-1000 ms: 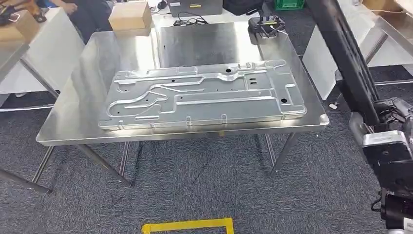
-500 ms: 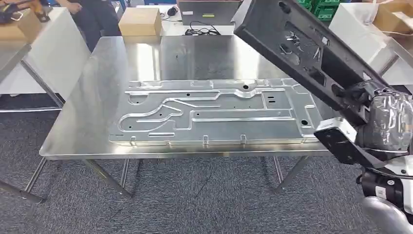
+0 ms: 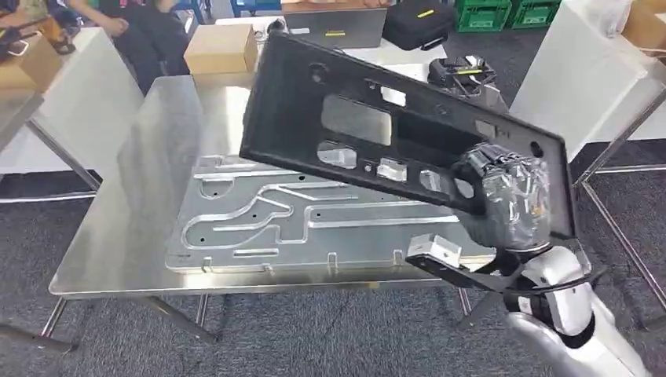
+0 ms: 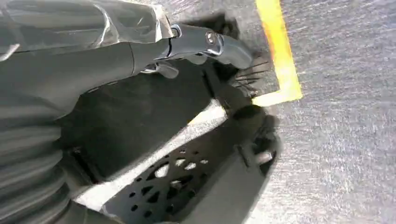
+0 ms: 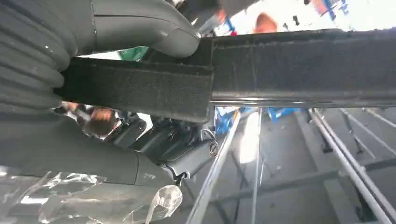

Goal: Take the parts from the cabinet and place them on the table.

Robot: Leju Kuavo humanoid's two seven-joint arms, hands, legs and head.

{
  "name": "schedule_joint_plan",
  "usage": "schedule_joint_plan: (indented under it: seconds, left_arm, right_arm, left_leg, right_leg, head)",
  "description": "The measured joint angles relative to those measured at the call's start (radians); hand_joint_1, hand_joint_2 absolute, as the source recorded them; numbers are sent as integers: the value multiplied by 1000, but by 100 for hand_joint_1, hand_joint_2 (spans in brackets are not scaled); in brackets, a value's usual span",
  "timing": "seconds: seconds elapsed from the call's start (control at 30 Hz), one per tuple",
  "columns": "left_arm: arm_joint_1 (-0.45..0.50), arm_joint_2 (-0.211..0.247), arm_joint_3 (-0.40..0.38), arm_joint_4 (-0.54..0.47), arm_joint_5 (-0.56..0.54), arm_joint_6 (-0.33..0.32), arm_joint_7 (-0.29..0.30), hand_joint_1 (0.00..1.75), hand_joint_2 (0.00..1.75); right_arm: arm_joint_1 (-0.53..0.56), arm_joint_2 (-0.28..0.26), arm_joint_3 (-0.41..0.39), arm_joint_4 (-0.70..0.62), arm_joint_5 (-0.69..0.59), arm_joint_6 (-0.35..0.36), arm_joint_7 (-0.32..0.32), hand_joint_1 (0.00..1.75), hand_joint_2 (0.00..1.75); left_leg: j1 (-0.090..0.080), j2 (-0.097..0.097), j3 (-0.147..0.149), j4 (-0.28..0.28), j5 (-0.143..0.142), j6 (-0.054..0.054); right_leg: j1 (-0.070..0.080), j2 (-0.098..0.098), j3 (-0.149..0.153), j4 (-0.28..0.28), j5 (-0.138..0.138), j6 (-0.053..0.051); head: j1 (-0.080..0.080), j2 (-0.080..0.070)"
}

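A steel surface (image 3: 149,157) stands on grey carpet (image 3: 314,338), seen from the head view. At its far left corner sits a cardboard box (image 3: 220,49), and beyond that a person in dark clothes (image 3: 145,31) is at a white table (image 3: 78,86). Flat on the surface lies a pressed sheet-metal panel (image 3: 259,228) with raised channels and small holes; its near edge runs just inside the surface's front edge.

Above this panel, tilted with its left end higher and farther away, hangs a long black part (image 3: 314,118) pierced by rectangular and rounded cut-outs. It is off the surface, over the middle and right of the metal panel, and reaches to the surface's right side. A black case (image 3: 416,22) sits on the white table behind, green crates (image 3: 510,12) are farther back, and a small black-and-yellow object (image 3: 463,72) rests near the surface's far right corner.

The right hand (image 3: 506,196), wrapped in clear plastic film, grips the black part near its right end. In the right wrist view the thumb lies on one face of the part's edge (image 5: 280,70) and the fingers (image 5: 182,161) curl under the other.

The left hand (image 4: 116,46) hangs over the carpet beside a strip of yellow tape (image 4: 279,51); its fingers (image 4: 219,44) hold nothing, but I cannot tell whether they are spread or curled.
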Motion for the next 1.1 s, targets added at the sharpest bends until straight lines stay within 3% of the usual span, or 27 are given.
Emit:
schedule_joint_plan:
  seconds: [0.03, 0.07, 0.1, 0.17, 0.2, 0.23, 0.27, 0.33, 0.37, 0.4, 0.43, 0.5, 0.53, 0.57, 0.6, 0.63, 0.67, 0.7, 0.73, 0.77, 0.83, 0.87, 0.9, 0.97, 1.03, 1.07, 1.1]
  left_arm:
    - [-4, -1, 0, 0, 2, 0, 0, 0, 175]
    - [-5, -1, -1, 0, 2, 0, 0, 0, 175]
    - [-5, -1, -1, 0, 2, 0, 0, 0, 175]
    - [-1, -1, -2, 0, 3, 0, 1, 0, 175]
    - [3, 0, -3, 0, 4, 0, 0, 0, 175]
    - [3, 2, -4, 0, 4, 0, 3, 0, 175]
    - [0, 1, -6, 0, 4, -1, 4, 0, 175]
    - [0, 1, -8, 0, 5, -1, 6, 0, 175]
    - [0, 1, -8, 0, 6, 0, 6, 0, 175]
    - [2, 1, -9, 0, 6, 0, 6, 0, 175]
    - [5, 1, -10, 0, 6, 0, 6, 0, 175]
    - [6, 0, -16, 0, 6, 0, 7, 0, 175]
    - [8, 0, -18, 0, 6, 1, 7, 0, 175]
    - [10, 0, -18, 0, 8, 3, 7, 0, 175]
    - [11, 0, -19, 0, 8, 6, 7, 0, 175]
    - [13, 0, -19, 0, 8, 8, 7, 0, 175]
    - [14, 1, -21, 0, 7, 10, 7, 0, 175]
    - [18, 5, -22, 1, 3, 13, 5, 0, 175]
    - [20, 6, -24, 1, -5, 21, -3, 0, 175]
    - [17, 8, -25, 2, -18, 29, -14, 0, 175]
    - [15, 8, -33, 1, -44, 44, -53, 0, 175]
    - [15, 8, -37, 1, -45, 37, -86, 0, 175]
    - [15, 8, -40, 1, -42, 24, -113, 0, 175]
    - [15, 8, -41, 1, -33, 8, -133, 0, 175]
    - [15, 8, -43, 1, -35, 8, -141, 0, 175]
    - [15, 9, -44, 1, -38, 13, -141, 0, 0]
    - [14, 9, -45, 1, -39, 21, -141, 0, 0]
  right_arm:
    - [-2, 16, 18, 7, 5, 3, -6, 175, 175]
    - [-2, 25, 33, 14, 7, 6, -13, 175, 175]
    - [-3, 36, 47, 19, 8, 8, -16, 175, 175]
    - [-3, 57, 69, 30, 11, 9, -18, 175, 175]
    - [-3, 61, 78, 41, 15, 10, -18, 175, 175]
    - [-4, 71, 90, 47, 16, 13, -18, 175, 175]
    - [-6, 73, 94, 49, 17, 13, -19, 175, 175]
    - [-6, 86, 108, 52, 18, 13, -22, 175, 175]
    - [-6, 86, 111, 53, 19, 12, -22, 175, 175]
    - [-8, 88, 115, 56, 19, 12, -22, 175, 175]
    - [-11, 90, 120, 58, 19, 12, -22, 175, 175]
    - [-8, 91, 131, 62, 20, 13, -22, 175, 175]
    - [-7, 91, 136, 65, 24, 14, -22, 175, 175]
    - [-5, 91, 140, 67, 27, 14, -22, 175, 175]
    - [-5, 91, 143, 69, 29, 15, -20, 175, 175]
    - [-5, 91, 145, 71, 33, 15, -19, 175, 175]
    - [-5, 90, 146, 73, 37, 15, -17, 175, 175]
    - [0, 88, 147, 77, 41, 16, -14, 175, 175]
    - [5, 87, 148, 78, 47, 16, -11, 175, 175]
    - [1, 89, 151, 79, 47, 19, -8, 175, 175]
    - [2, 87, 150, 78, 59, 22, 1, 175, 175]
    - [2, 84, 145, 78, 61, 25, 8, 175, 175]
    - [3, 81, 143, 78, 65, 27, 9, 0, 0]
    - [5, 76, 143, 78, 69, 32, 10, 0, 0]
    - [14, 74, 143, 78, 70, 33, 11, 0, 0]
    - [20, 71, 143, 78, 71, 33, 12, 0, 0]
    - [24, 69, 143, 78, 73, 33, 13, 0, 0]
  left_leg:
    - [11, 2, -29, 16, -19, -15]
    - [20, 2, -35, -7, -8, -22]
    - [26, 4, -27, -63, 30, -30]
    - [32, 12, 5, -226, 171, -33]
    - [31, 14, -5, -283, 252, -27]
    - [21, 16, -2, -278, 218, -18]
    - [18, 16, 12, -279, 221, -9]
    - [14, 13, 34, -295, 209, 10]
    - [28, 10, 60, -312, 210, 13]
    - [24, 8, 78, -321, 203, 23]
    - [23, 10, 91, -324, 193, 34]
    - [22, 7, 116, -324, 168, 38]
    - [22, 3, 130, -324, 155, 37]
    - [23, -1, 147, -324, 141, 36]
    - [25, -4, 169, -324, 124, 31]
    - [29, -6, 192, -323, 108, 25]
    - [30, -6, 213, -322, 88, 17]
    - [22, -5, 218, -318, 70, 6]
    - [26, -4, 228, -306, 59, 3]
    - [21, -2, 220, -310, 50, -3]
    - [26, 1, 223, -312, 53, -10]
    - [29, 1, 220, -293, 55, -12]
    - [31, 6, 184, -239, 63, -16]
    - [31, 10, 85, -88, 19, -23]
    - [30, 10, -10, 29, -49, -24]
    - [30, 10, -32, 35, -44, -22]
    - [26, 10, -32, -4, -2, -15]
  right_leg:
    - [-5, -1, 14, 0, -12, 5]
    - [-10, -1, 30, 0, -24, 10]
    - [-13, -1, 48, 0, -38, 15]
    - [-17, -1, 84, -1, -65, 24]
    - [-19, 1, 93, 0, -73, 29]
    - [-19, 5, 96, -7, -80, 41]
    - [-22, 4, 106, -17, -88, 53]
    - [-20, 3, 122, -5, -72, 65]
    - [-25, 3, 107, 28, -69, 67]
    - [-23, -1, 78, 90, -50, 64]
    - [-21, -1, 25, 174, -56, 63]
    - [-18, -1, -74, 281, -123, 66]
    - [-18, -1, -106, 294, -155, 70]
    - [-18, -1, -122, 276, -165, 73]
    - [-20, -1, -122, 224, -147, 79]
    - [-22, -2, -110, 150, -100, 83]
    - [-25, -6, -97, 72, -22, 89]
    - [-27, -19, -94, 17, 106, 91]
    - [-22, -17, -105, 20, 67, 69]
    - [-19, -12, -107, 29, 83, 56]
    - [-13, -10, -111, 34, 65, 42]
    - [-18, -8, -102, 31, 61, 38]
    - [-18, -7, -91, 27, 55, 30]
    - [-17, -3, -82, 26, 46, 19]
    - [-15, 5, -68, 26, 31, 19]
    - [-11, 8, -58, 26, 23, 19]
    - [-7, 9, -44, 25, 16, 19]
  head:
    - [0, 0]
    - [-1, 0]
    - [0, 0]
    - [-1, 0]
    - [-2, 0]
    - [-1, 0]
    - [-1, 0]
    - [-1, 0]
    - [1, 0]
    - [2, 0]
    - [3, 0]
    - [3, 0]
    - [3, 0]
    - [3, 0]
    - [3, 0]
    - [3, 0]
    - [3, 0]
    - [4, 0]
    - [1, 0]
    - [-1, 0]
    - [-3, 0]
    - [-3, 0]
    - [-3, 0]
    - [-3, 0]
    - [-3, 0]
    - [-3, 0]
    - [-3, 0]
